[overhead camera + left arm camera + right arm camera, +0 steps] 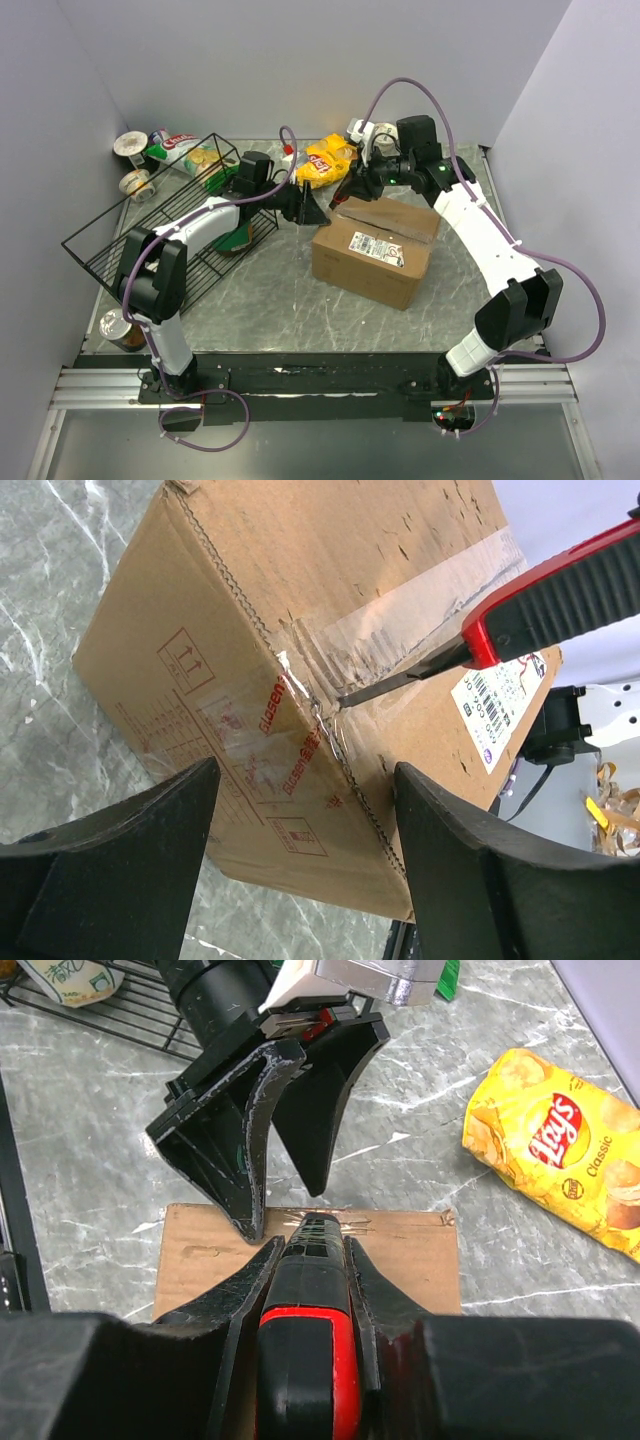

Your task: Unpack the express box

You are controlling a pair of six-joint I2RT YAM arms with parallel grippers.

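Observation:
The express box (370, 250) is a brown cardboard carton with a white label and a clear taped seam, lying mid-table. My right gripper (352, 193) is shut on a red and black utility knife (310, 1360) over the box's far left end. In the left wrist view the knife (560, 590) has its blade tip (350, 697) on the tape at the box's edge (300, 630). My left gripper (318, 213) is open, its fingers (150, 860) either side of that box corner; they show ahead of the knife in the right wrist view (250, 1130).
A black wire basket (100, 262) stands at the left with a packet inside. A yellow Lay's chips bag (325, 160) lies behind the box, also in the right wrist view (560, 1150). Cups (132, 145) and a green snack bag (185, 150) sit far left; a can (120, 330) near left.

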